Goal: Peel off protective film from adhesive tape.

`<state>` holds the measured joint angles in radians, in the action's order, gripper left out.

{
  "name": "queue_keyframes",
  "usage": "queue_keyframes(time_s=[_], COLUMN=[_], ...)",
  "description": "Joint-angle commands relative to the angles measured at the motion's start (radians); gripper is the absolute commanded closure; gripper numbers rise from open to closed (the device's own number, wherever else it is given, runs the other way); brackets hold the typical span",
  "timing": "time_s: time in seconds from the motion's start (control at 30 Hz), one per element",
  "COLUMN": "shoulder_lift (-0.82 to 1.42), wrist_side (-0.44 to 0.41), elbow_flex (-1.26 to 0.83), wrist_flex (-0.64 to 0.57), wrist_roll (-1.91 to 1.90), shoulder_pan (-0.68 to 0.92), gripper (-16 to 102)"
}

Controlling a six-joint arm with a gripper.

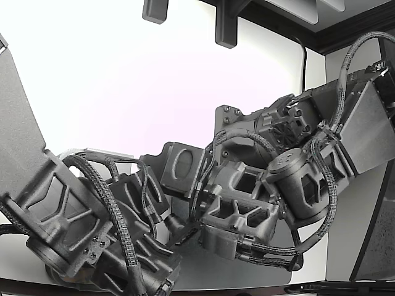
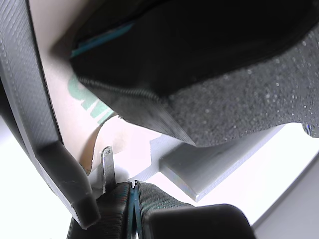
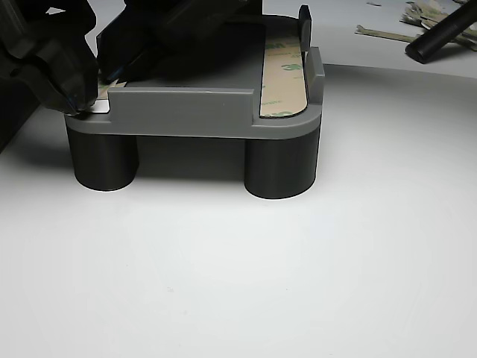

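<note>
A grey fixture (image 3: 194, 112) stands on two black cylinders. A tape strip with tan protective film (image 3: 283, 78) printed in green lies in its slot on the other view's right. A second strip of film (image 2: 65, 114) fills the wrist view. My gripper (image 2: 134, 193) sits at this strip's rounded end, at the fixture's corner on the other view's left (image 3: 82, 89). Its black fingertips (image 2: 159, 201) meet in a closed seam. A thin metal tab (image 2: 107, 167) sticks up beside them at the film's end. Whether film is pinched in the seam cannot be made out.
A black foam-faced part (image 2: 239, 99) hangs close over the strip. The exterior view shows only two black arms (image 1: 247, 203) crowded over the white table. Several peeled film scraps (image 3: 417, 15) and a black rod (image 3: 440, 33) lie at the far right of the other view.
</note>
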<state>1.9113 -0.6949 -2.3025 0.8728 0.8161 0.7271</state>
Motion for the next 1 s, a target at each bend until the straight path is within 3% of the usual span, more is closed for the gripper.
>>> queue_keyframes(time_s=[0.0,0.97], shoulder_lift=[0.017,0.038], wrist_side=[0.006,0.026], elbow_flex=[0.017,-0.003], wrist_flex=[0.006,0.023], wrist_roll=[-0.003,-0.018], shoulder_pan=[-0.005,0.0], gripper=[97,97])
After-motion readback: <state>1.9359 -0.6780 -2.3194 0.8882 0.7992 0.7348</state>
